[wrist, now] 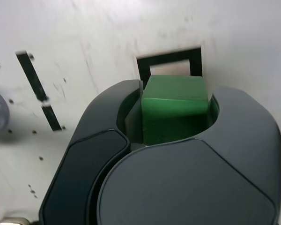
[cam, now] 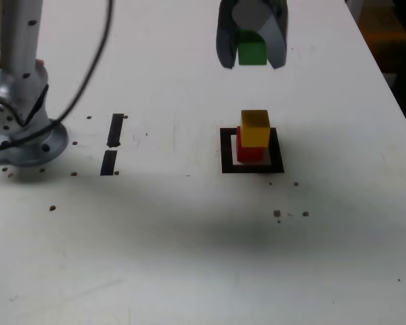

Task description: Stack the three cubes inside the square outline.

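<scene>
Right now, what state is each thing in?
Small green cube: clamped in the hand, off the table.
Small yellow cube: stacked on the red one.
Small red cube: bottom, inside the outline.
Black tape square outline: holds the two-cube stack.

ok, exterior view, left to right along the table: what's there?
Arm base → two short black tape strips → square outline holding the yellow cube on the red cube.
</scene>
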Controlling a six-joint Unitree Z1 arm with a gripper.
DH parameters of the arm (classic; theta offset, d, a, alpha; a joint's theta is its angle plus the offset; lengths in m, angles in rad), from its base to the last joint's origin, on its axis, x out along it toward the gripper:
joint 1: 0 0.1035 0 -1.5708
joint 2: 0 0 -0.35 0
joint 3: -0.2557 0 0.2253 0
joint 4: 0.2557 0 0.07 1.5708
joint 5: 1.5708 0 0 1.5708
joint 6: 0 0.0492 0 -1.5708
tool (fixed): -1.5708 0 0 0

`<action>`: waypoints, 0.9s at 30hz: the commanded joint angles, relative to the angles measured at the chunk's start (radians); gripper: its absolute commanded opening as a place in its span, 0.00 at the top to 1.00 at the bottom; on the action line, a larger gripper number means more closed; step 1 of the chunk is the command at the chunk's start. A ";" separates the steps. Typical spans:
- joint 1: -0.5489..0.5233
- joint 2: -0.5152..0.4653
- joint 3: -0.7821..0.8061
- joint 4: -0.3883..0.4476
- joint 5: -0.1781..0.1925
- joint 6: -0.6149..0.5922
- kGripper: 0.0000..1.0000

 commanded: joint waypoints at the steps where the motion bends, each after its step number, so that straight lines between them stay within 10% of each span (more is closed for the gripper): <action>1: -0.030 -0.006 0.009 0.004 -0.017 -0.039 0.86; 27: -0.099 0.051 0.158 -0.179 -0.064 -0.181 0.85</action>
